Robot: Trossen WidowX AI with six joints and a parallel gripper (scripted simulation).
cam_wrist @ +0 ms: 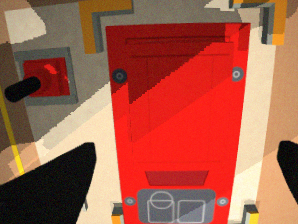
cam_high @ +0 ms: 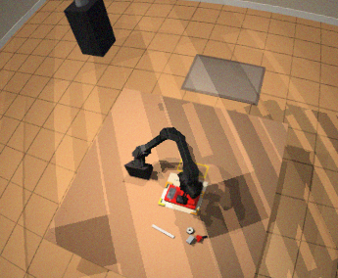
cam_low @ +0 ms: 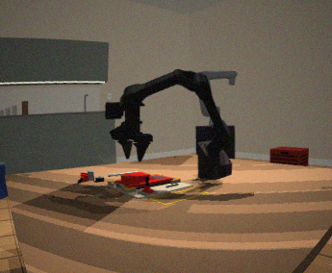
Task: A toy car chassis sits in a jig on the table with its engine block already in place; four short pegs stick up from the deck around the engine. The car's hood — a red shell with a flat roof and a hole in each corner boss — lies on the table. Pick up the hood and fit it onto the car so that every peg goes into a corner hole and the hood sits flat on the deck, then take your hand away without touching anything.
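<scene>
My gripper (cam_high: 181, 200) (cam_low: 134, 159) (cam_wrist: 186, 150) is open and empty, fingers pointing down, with a clear gap above the hood. The red hood (cam_low: 135, 180) (cam_wrist: 180, 110) stands as a raised block on one end of the red chassis (cam_low: 164, 181) (cam_wrist: 118, 145) and looks about level. Its faint outline shows between round grey fasteners on the deck in the wrist view. The chassis lies in the pale jig (cam_low: 162, 190) with orange corner brackets. The engine block is not visible. The pegs and corner holes cannot be made out, so their fit cannot be told.
Beside the chassis, a red square with a black pin (cam_low: 147, 189) (cam_wrist: 46, 77) sits in a grey frame. A yellow outline (cam_low: 166, 204) is marked near the jig. A white rod (cam_high: 163, 231), a small ring (cam_high: 190, 230) and a grey block (cam_high: 191, 240) lie beyond the jig.
</scene>
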